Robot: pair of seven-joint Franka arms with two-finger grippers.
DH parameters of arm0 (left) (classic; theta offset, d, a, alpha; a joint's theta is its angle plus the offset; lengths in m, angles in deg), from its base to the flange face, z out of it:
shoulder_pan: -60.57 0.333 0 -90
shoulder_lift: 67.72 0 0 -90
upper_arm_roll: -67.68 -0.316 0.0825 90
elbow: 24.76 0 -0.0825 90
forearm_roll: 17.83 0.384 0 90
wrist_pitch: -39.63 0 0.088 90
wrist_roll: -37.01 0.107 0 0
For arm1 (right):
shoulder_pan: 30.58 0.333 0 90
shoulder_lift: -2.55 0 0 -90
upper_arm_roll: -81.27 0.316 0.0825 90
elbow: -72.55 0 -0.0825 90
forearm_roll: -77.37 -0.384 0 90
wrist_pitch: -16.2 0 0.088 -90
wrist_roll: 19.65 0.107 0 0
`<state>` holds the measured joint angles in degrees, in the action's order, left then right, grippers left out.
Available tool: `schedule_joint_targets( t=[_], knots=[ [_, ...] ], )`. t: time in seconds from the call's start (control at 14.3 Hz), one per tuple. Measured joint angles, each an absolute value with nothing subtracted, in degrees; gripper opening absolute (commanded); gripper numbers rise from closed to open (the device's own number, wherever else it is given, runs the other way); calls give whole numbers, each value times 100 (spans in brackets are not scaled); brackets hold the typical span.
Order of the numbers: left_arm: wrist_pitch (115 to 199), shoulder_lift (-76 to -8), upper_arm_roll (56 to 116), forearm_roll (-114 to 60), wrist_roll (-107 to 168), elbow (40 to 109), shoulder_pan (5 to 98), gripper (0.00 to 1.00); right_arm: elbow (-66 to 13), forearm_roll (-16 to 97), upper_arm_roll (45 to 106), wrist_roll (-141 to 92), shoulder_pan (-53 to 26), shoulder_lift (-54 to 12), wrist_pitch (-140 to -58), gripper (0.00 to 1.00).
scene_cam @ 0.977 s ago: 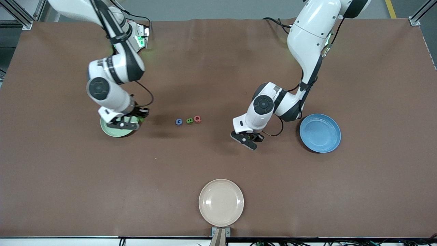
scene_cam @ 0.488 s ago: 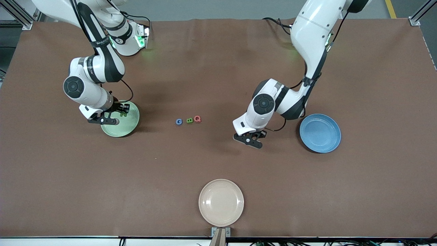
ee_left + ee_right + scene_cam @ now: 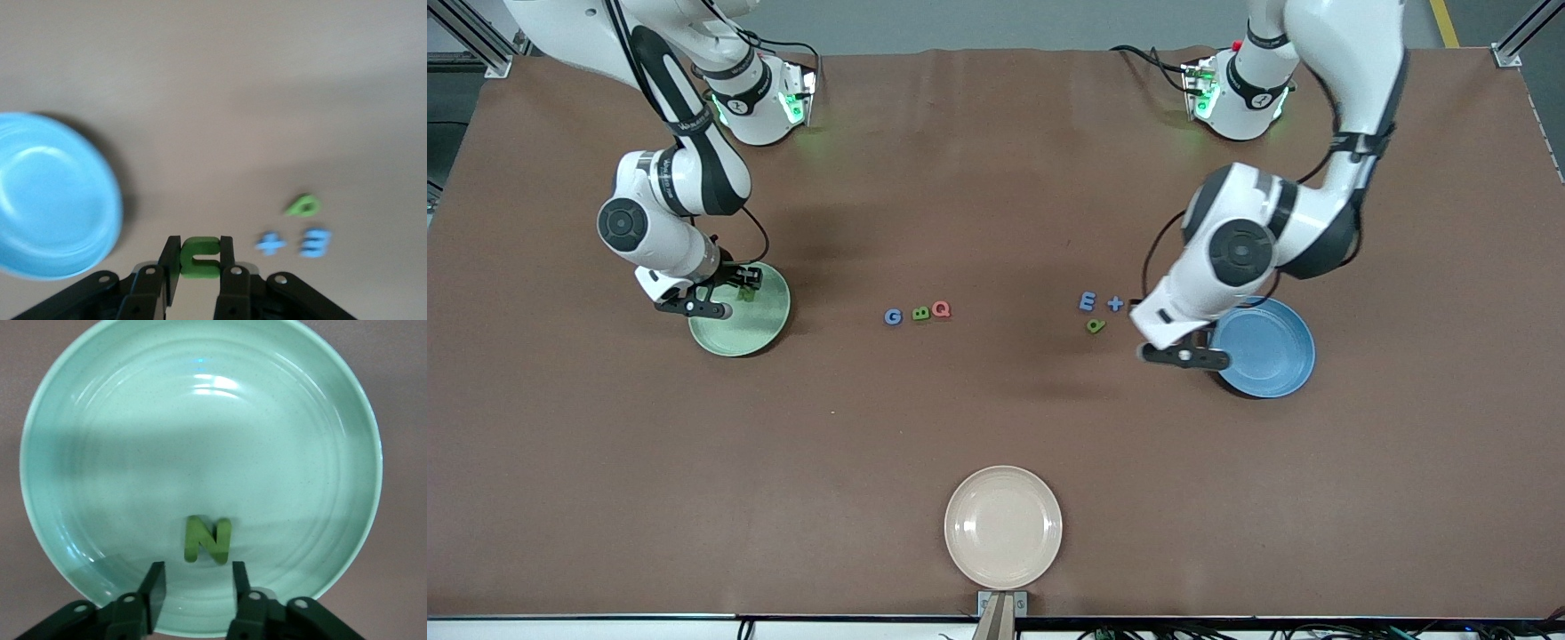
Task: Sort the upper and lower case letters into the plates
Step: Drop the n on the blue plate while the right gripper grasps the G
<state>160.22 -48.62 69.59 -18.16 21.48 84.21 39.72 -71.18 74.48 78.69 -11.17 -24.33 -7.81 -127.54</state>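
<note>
While left tool (image 3: 200,267) clamps chunky green u (image 3: 199,257), right tool (image 3: 193,587) apart over glossy round green plate (image 3: 320,440), blocky N (image 3: 207,539)

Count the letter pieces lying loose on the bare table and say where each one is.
6: G, B and Q in a row mid-table; E, plus-like t and a clustered beside the blue plate. None seem hidden.

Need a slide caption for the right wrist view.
Right pincer open over pale green plate, green N lying in it.
</note>
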Motion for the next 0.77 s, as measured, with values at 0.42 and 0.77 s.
schedule_joint_targets(
  t=[0.42,0.77],
  knots=[
    [17240,-4966,6958,-1371,2403,9509,4923,2,-6761,7428,8007,-533,-2141,-743,-12560,100],
    [17674,-4939,6959,-1369,2879,9944,5302,2,-6160,7425,8056,1082,-1083,-754,-12486,95]
  ],
)
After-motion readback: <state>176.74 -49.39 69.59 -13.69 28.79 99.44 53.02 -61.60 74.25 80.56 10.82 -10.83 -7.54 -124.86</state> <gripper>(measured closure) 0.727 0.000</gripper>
